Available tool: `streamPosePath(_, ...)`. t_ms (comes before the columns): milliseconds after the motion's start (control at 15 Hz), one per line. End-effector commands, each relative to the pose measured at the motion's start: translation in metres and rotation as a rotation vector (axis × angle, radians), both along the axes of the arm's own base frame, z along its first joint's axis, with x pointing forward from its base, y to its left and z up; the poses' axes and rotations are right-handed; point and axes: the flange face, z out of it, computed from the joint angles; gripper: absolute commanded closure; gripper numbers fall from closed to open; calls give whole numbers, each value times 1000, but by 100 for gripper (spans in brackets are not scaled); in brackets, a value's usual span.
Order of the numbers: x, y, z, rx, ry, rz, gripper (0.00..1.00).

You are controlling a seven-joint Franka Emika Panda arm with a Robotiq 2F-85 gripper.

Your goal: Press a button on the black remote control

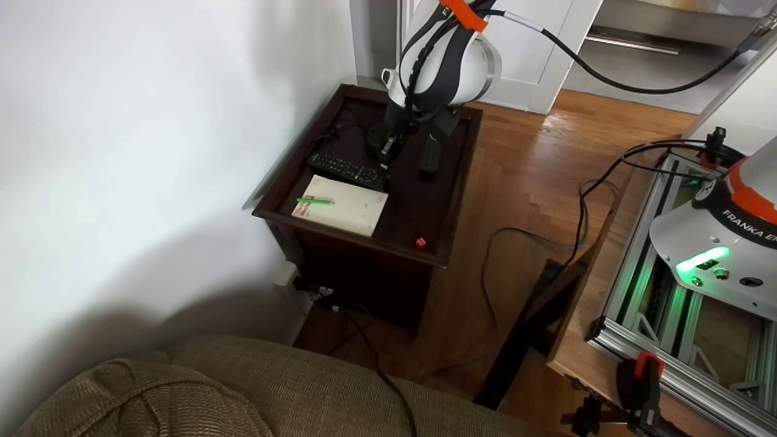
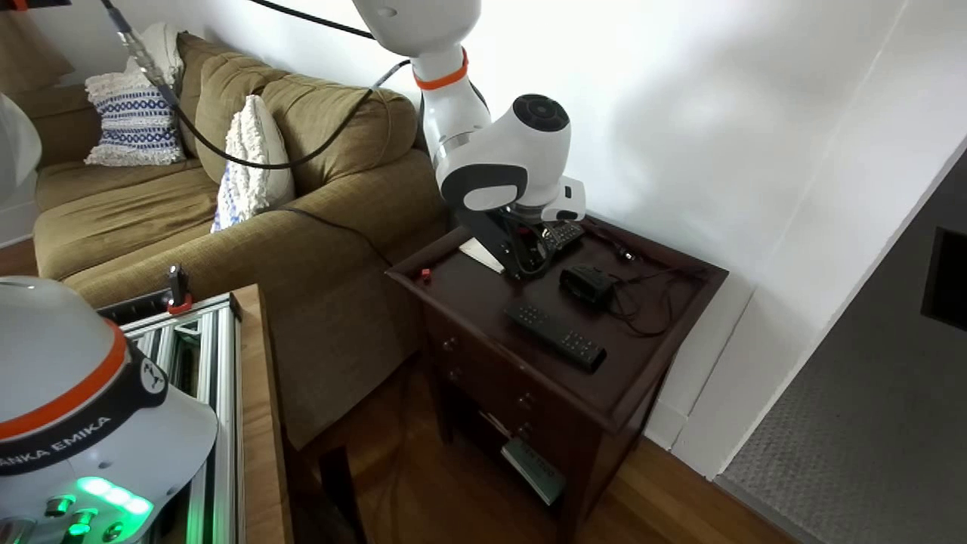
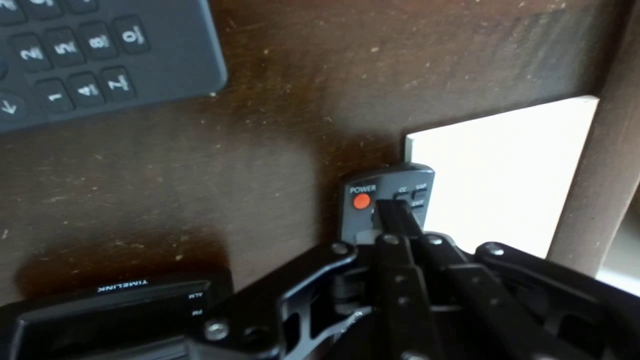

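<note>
- The gripper [image 3: 398,216] hangs over the small dark table [image 1: 413,212], and its 2 fingers [image 3: 388,219] are pressed together.
- The black remote [image 3: 384,185] lies flat on the table, under the tips of the fingers — I can't tell if they touch it.
- Its round red button [image 3: 361,201] has the word POWER by it, and in the wrist view the tips show just beside it.
- A white book [image 3: 505,175] lies just beside this remote, with a green pencil [image 1: 315,201] on top.
- A 2nd remote [image 3: 120,60] with number keys lies apart from the gripper.
- A black clock [image 3: 115,310] sits on the table too — between the 2 remotes.
- A small red cube [image 1: 420,242] is near a corner of the table.
- A brown couch [image 2: 363,189] stands near the table.
</note>
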Motion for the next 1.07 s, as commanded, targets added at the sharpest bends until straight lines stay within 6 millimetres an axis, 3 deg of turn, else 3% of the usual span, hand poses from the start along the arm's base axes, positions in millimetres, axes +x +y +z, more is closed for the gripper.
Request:
streamPosePath(0,3,-3,-8,16,-20,-23,100)
streamPosePath(1000,4,-6,-14,44,-7,-38,100)
